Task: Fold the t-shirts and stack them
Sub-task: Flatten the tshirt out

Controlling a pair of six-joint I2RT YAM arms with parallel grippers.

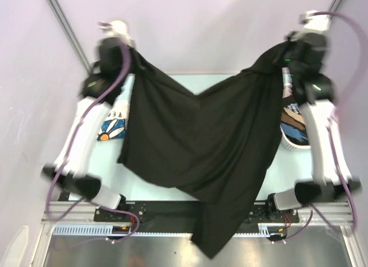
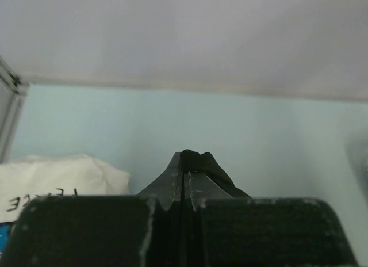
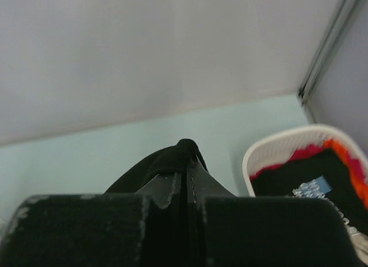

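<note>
The left gripper and right gripper each clenched a far corner of the black t-shirt, which sagged between them above the table. Spreading the 2 arms until its top edge went taut, then lowering evenly, would likely lay it flat.

Black t-shirt hangs spread, sagging (white flower-print tee lies left).
</note>
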